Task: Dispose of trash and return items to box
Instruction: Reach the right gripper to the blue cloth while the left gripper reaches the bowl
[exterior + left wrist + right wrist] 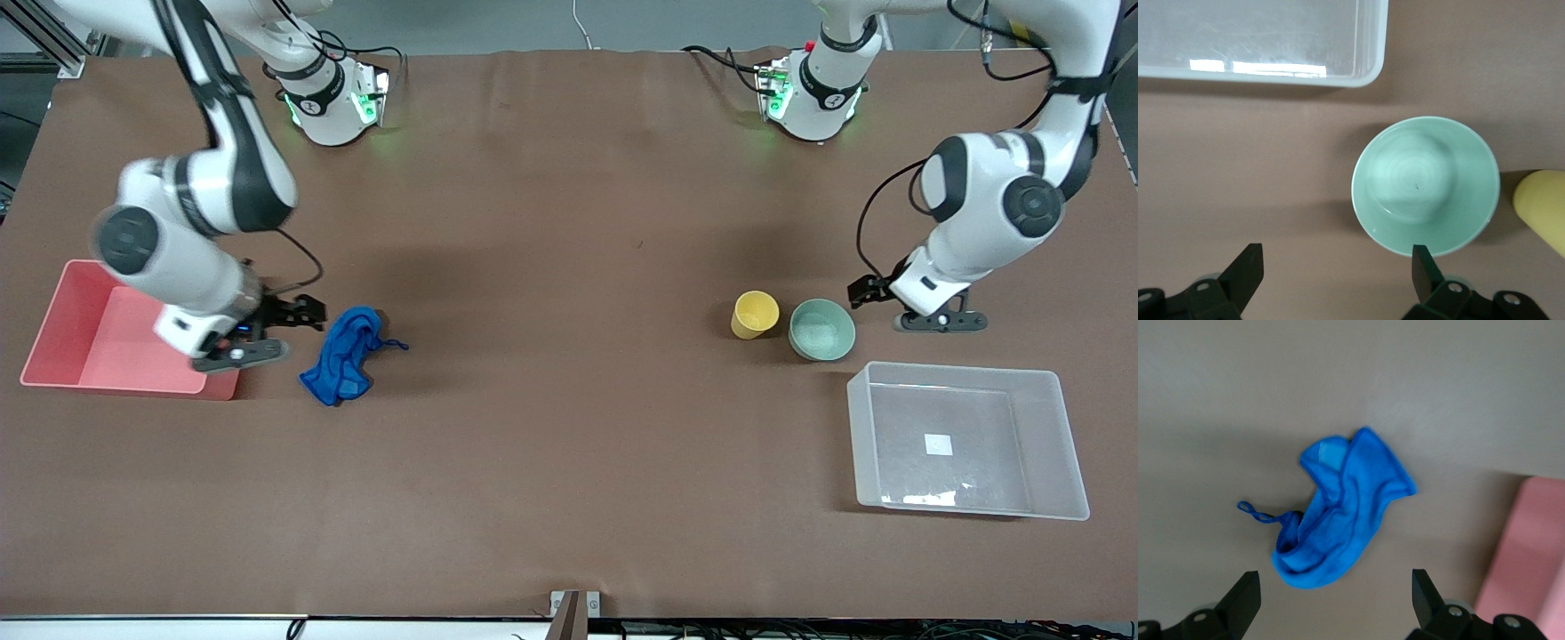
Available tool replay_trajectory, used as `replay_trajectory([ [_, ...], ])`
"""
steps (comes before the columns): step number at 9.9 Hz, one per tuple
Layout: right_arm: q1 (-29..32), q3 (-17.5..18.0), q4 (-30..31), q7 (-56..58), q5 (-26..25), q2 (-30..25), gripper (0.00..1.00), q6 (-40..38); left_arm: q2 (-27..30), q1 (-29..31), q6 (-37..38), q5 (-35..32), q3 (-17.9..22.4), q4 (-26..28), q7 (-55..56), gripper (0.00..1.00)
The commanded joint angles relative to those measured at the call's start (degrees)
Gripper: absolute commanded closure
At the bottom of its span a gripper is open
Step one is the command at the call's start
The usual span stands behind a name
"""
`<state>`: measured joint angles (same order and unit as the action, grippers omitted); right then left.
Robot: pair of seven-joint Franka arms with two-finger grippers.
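Observation:
The blue rag (342, 364) lies crumpled on the table, its string trailing toward the middle; it also shows in the right wrist view (1341, 510). My right gripper (307, 313) is open and empty, high over the table between the rag and the pink bin; its own view (1335, 587) shows the rag just ahead of the fingers. The yellow cup (755, 314) and the mint-green bowl (821, 329) stand side by side. My left gripper (864, 291) is open and empty, well above the table beside the bowl (1425, 183). The cup (1541, 203) shows at the edge.
The clear plastic tub (858, 427) stands nearer the front camera than the bowl, at the left arm's end, and shows in the left wrist view (1368, 67). The pink bin (53, 320) sits at the right arm's end (1525, 553).

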<state>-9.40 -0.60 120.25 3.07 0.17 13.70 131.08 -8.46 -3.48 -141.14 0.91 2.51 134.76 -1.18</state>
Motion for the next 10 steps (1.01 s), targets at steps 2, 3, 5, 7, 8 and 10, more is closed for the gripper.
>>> replay_trajectory([
  [2, -4.48, -0.63, 3.06, -6.14, -0.26, 8.51, 0.0, 13.12, -8.84, -0.3, -7.91, -0.73, 0.04, 0.24, 0.12, 0.04],
  [3, -4.4, -0.63, 3.24, -6.06, -0.69, 9.58, 0.0, 13.75, -9.9, -0.38, -8.79, -0.65, -0.05, 0.06, 0.21, 0.2],
  [5, -4.05, -0.98, 3.24, -5.79, -3.49, 10.3, 0.0, 13.76, -12.35, -0.64, -12.73, 0.15, -0.22, -0.38, 1.95, 0.53],
  [7, -1.09, -1.07, 3.15, -5.88, -8.85, 10.3, 0.0, 13.67, -13.51, -0.74, -15.57, 0.15, -1.1, -0.29, 3.11, 0.92],
  [8, -1.06, -0.99, 3.15, -6.58, -8.96, 10.3, 0.0, 13.85, -13.08, -0.65, -15.57, 0.23, -1.19, -0.29, 2.94, 1.0],
  [10, -3.08, -0.99, 3.15, -9.99, -8.96, 10.82, 0.0, 14.72, -8.01, -0.21, -12.17, 0.23, -1.1, 0.76, 1.63, 1.0],
])
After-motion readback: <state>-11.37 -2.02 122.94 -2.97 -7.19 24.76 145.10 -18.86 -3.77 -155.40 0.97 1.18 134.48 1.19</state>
